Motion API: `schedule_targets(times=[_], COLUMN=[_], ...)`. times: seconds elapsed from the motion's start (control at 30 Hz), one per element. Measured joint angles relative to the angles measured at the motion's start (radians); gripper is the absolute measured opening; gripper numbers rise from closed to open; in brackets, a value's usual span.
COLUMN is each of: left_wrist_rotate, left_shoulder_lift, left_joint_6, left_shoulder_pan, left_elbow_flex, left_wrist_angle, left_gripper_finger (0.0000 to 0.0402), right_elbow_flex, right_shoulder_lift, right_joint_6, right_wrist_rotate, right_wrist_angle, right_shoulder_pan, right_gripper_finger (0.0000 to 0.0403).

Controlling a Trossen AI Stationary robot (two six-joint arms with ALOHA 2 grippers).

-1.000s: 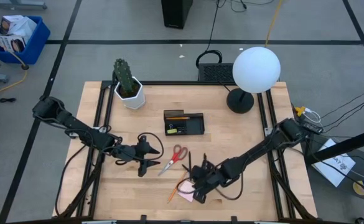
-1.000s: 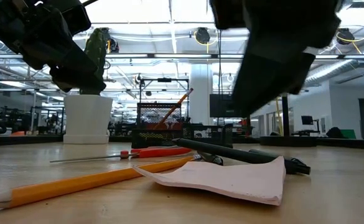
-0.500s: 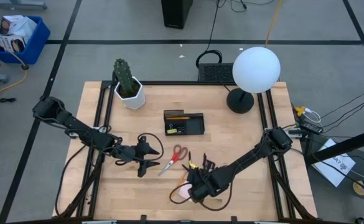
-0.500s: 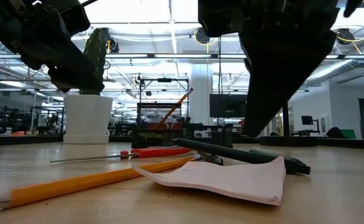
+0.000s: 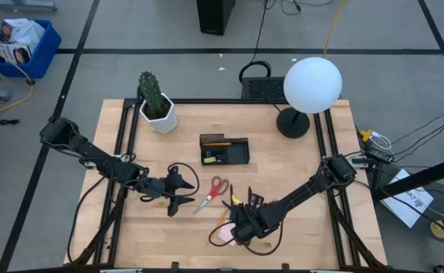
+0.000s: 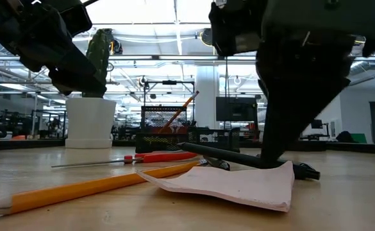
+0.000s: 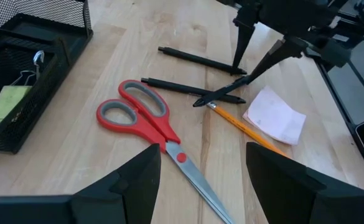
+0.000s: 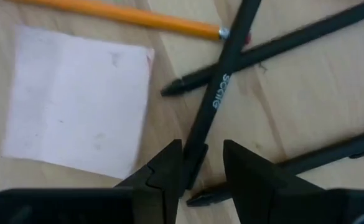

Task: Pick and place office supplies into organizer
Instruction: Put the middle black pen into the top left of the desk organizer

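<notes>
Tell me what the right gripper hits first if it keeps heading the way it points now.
Most likely the black pen: the right gripper points down at it, open fingers either side of its barrel. Contact can't be judged yet.

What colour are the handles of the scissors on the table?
The scissors have red handles with grey inner rims, shown best in the left wrist view.

I'm seeing my right gripper (image 8: 201, 163) straddling the end of a black pen (image 8: 222, 93), fingers parted on either side. That pen is lying across another pen (image 8: 281, 46), with a pink sticky-note pad (image 8: 76, 99) and an orange pencil (image 8: 122, 15) lying beside them.
</notes>
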Motion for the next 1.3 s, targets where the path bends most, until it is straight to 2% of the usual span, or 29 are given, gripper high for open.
schedule_targets(times=[0.33,0.5,0.8,1.3], left_wrist_rotate=[-0.001,-0.001,-0.001,0.024], left_shoulder_lift=[0.000,0.000,0.000,0.000], left_joint_6=[0.003,0.010,-0.005,-0.003], left_shoulder_pan=[0.000,0.000,0.000,0.002], left_elbow_flex=[0.000,0.000,0.000,0.000], left_wrist_angle=[0.000,0.007,0.007,0.058], left_gripper_finger=[0.0241,0.0241,0.0241,0.0241], right_elbow_flex=[-0.086,-0.105,-0.111,-0.116], right_shoulder_lift=[-0.005,-0.007,-0.006,-0.037], right_joint_6=[0.009,0.016,-0.011,-0.035], right_wrist_rotate=[-0.013,-0.022,0.007,0.049], right_wrist_angle=[0.135,0.147,0.147,0.111], right_shoulder_pan=[-0.001,-0.005,-0.006,-0.011], right_gripper_finger=[0.0109,0.0105,0.0023,0.0024])
